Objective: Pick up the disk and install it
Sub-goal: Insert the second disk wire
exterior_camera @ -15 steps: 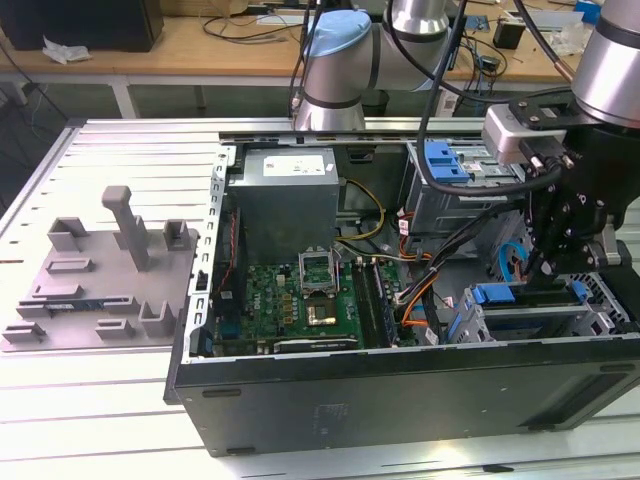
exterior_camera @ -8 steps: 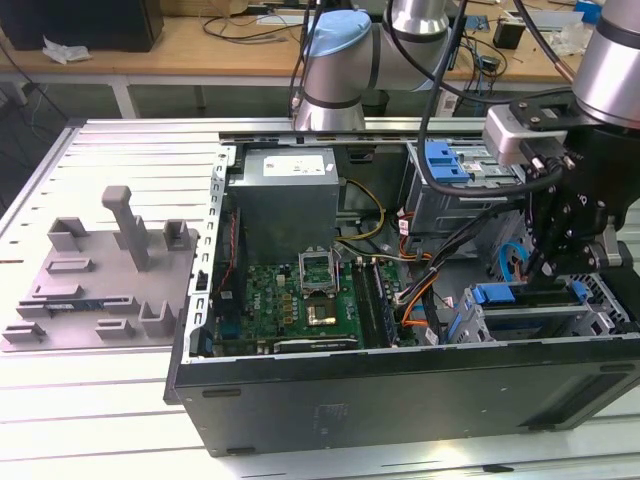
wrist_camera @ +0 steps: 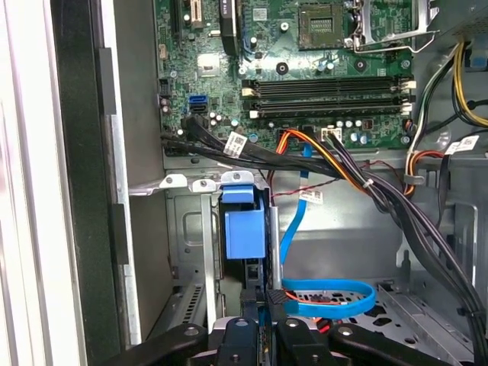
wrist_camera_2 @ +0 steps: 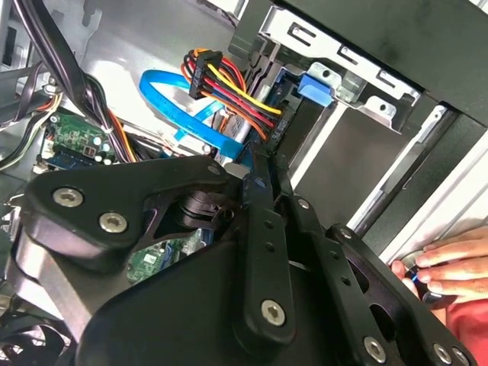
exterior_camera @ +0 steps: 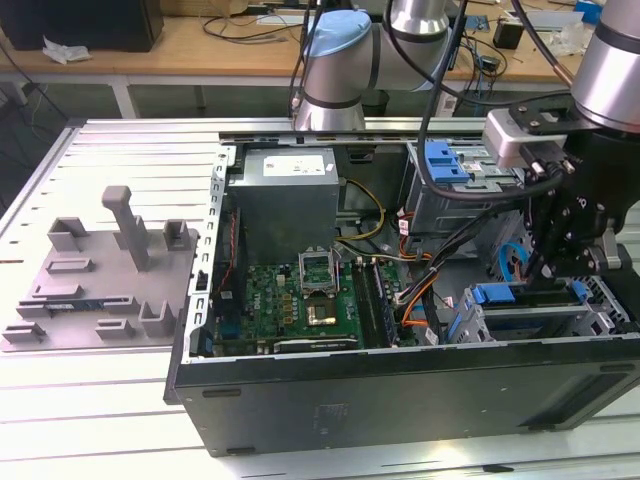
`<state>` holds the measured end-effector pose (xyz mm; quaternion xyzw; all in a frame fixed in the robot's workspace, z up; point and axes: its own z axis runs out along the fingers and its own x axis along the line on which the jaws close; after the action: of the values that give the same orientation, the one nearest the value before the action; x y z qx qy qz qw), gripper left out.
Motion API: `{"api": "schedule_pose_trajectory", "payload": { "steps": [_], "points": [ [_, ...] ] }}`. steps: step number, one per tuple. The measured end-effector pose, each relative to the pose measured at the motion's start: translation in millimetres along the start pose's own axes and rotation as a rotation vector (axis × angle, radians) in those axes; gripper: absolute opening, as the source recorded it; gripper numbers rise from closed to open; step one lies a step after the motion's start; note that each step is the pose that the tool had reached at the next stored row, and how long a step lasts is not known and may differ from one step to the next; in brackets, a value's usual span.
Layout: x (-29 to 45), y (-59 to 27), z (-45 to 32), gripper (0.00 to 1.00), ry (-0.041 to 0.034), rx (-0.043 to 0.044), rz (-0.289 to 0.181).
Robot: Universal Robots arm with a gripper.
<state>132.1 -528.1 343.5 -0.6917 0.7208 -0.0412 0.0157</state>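
Gripper [wrist_camera: 259, 309] clamped shut on disk [wrist_camera: 245, 229]. Disk stood on edge in drive cage [exterior_camera: 540, 315] slot, case corner at exterior view's right, directly beyond fingertips, long axis in line with gripper.

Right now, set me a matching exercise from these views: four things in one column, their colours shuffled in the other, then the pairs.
Things:
1. motherboard
2. flat cable
3. fixture tray
4. outer case wall

Colours:
A. grey
B. black
C. green
D. blue

Pairs: 1-C, 2-D, 3-A, 4-B
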Motion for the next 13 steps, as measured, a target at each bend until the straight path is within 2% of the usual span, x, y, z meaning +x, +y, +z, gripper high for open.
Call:
{"api": "schedule_pose_trajectory", "payload": {
  "steps": [13],
  "points": [
    [-0.1,0.2,3.1,0.16,-0.0007,0.0003,-0.009]
  ]
}}
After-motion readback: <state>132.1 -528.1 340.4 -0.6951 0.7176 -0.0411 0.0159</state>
